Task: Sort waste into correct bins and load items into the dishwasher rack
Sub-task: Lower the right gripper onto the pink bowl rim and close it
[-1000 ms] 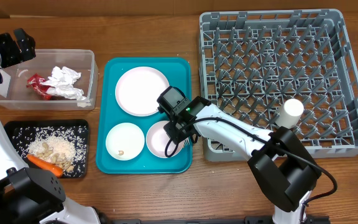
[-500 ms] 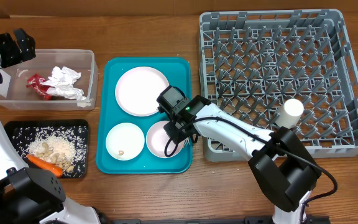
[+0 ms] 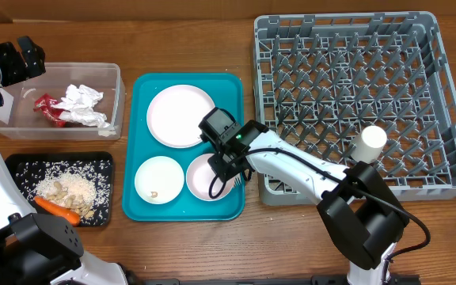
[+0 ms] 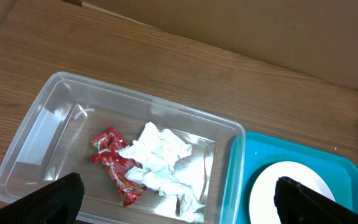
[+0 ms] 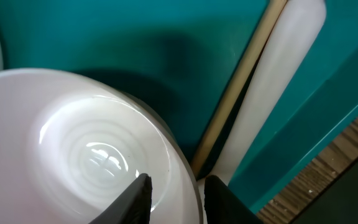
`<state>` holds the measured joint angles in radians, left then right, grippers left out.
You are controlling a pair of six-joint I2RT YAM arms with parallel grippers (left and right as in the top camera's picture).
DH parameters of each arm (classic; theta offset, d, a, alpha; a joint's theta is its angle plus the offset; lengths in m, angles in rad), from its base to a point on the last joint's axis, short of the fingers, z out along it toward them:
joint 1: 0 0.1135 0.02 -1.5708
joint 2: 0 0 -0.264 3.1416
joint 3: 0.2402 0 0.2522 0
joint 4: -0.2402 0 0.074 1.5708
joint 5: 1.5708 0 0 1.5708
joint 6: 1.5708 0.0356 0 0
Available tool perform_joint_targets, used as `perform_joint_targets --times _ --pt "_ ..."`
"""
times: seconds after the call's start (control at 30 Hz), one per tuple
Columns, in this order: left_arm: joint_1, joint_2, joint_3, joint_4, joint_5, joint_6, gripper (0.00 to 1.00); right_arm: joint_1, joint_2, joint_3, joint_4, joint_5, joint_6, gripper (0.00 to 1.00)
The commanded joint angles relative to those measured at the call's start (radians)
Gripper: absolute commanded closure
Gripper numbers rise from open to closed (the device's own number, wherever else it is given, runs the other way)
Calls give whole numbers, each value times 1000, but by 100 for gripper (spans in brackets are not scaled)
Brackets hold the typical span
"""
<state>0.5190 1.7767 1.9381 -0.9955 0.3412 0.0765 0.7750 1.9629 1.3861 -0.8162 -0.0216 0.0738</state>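
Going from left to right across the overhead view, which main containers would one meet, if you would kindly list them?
Clear plastic tub → teal tray → grey dishwasher rack. The black tray sits below the tub in much the same span, so it is left out.

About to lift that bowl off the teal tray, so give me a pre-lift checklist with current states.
1. Right end effector straddles the rim of the right bowl: ok.
2. Firmly clamped: cannot tell.
3. Bowl free of scraps: ok.
4. Chopstick and fork handle lie beside the bowl, not in the grip: ok.
5. Dishwasher rack has open peg rows; only the cup is loaded: ok.
6. Left end effector away over the clear tub: ok.
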Motion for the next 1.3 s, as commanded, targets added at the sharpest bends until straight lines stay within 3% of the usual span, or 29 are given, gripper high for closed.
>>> perform_joint_targets --times 0.0,0.3,0.97,1.07,1.27 --pt "3 -8 10 5 17 -13 0 3 -14 42 -1 6 -4 69" --pt "3 -8 10 5 17 -13 0 3 -14 41 -18 6 -4 80" --pt "3 -8 10 5 17 -13 0 3 -14 41 -54 5 -4 80" --pt "3 -8 10 5 17 -13 0 3 -14 41 -54 5 -4 95" --pt "3 -8 10 5 17 -13 0 3 -14 41 -57 5 -3 96"
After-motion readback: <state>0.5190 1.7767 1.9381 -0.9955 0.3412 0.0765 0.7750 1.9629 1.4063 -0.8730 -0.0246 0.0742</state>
